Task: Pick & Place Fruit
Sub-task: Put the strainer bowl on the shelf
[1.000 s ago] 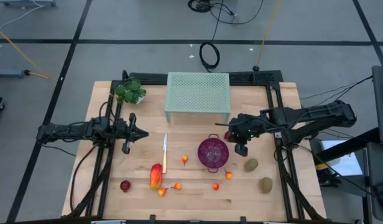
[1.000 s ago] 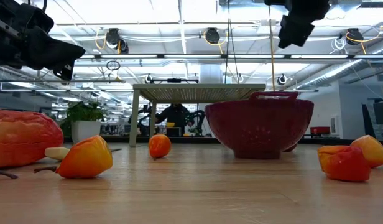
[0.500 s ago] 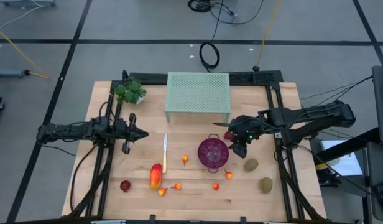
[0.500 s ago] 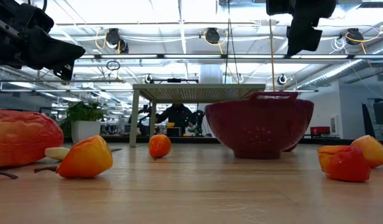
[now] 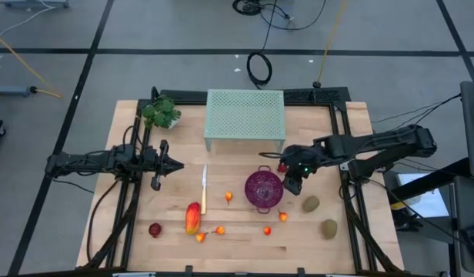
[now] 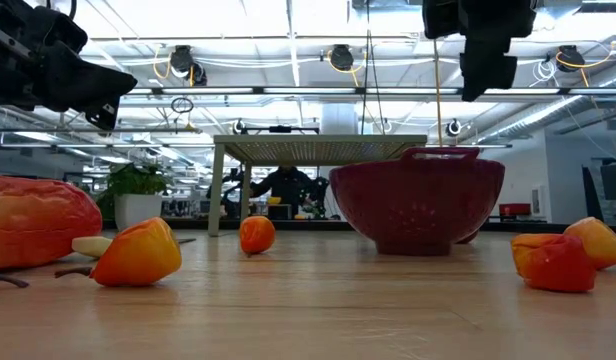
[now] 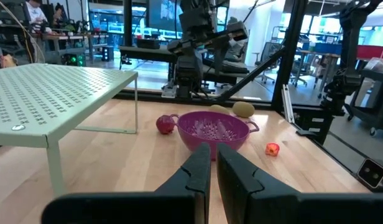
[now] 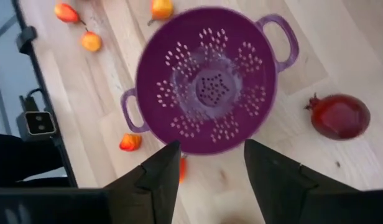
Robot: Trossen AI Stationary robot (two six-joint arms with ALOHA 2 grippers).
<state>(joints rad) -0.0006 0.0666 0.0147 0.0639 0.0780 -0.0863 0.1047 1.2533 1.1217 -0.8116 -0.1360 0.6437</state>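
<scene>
The right gripper [image 5: 292,185] hangs with jaws apart and empty above the purple plastic colander [image 5: 263,189]; the left gripper [image 5: 175,164] waits closed near the wooden surface's [image 5: 245,235] left edge.

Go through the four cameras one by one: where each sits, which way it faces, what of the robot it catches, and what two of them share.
High view: above the table, looking straight down; both arms, left hand, right hand beside the purple colander.
Low view: at tabletop height, looking level across; mango-like fruit close by, arms hanging in from above.
Left wrist view: looks across the table past its own shut fingers toward the colander.
Right wrist view: looks down between its own open fingers into the empty colander.
Shared: all four views show the colander; both wrist views show the dark red ball.
</scene>
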